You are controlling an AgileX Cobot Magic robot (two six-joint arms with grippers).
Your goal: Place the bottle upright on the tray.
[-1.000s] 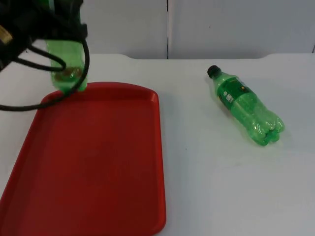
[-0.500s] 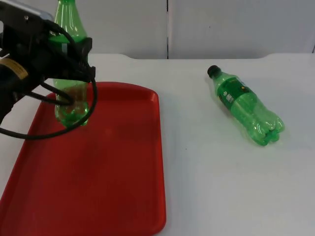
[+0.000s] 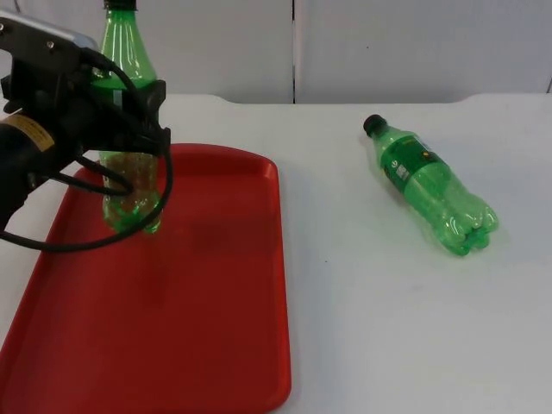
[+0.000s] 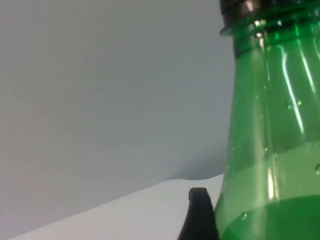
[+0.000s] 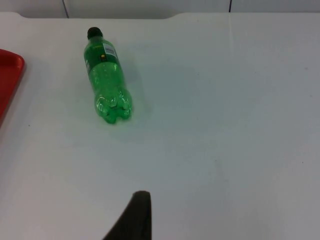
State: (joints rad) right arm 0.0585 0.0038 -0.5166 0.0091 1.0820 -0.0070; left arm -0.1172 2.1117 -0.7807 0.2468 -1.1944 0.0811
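Note:
A green plastic bottle (image 3: 131,188) with a black cap stands upright over the far left part of the red tray (image 3: 207,310). My left gripper (image 3: 121,129) is shut on its middle. Whether the base touches the tray I cannot tell. In the left wrist view the bottle's neck and shoulder (image 4: 272,125) rise close beside a black fingertip (image 4: 200,215). A second green bottle (image 3: 429,184) lies on its side on the white table to the right of the tray, cap pointing to the far left. My right gripper (image 5: 134,217) waits above the table, well short of that lying bottle (image 5: 106,75).
The tray's raised rim (image 3: 281,259) runs between the two bottles. A corner of the tray (image 5: 7,75) appears in the right wrist view. The grey partition wall (image 3: 388,43) closes off the far edge of the table.
My left gripper has carried the bottle straight down over the tray. The bottle now stands upright. The lying bottle has not moved.

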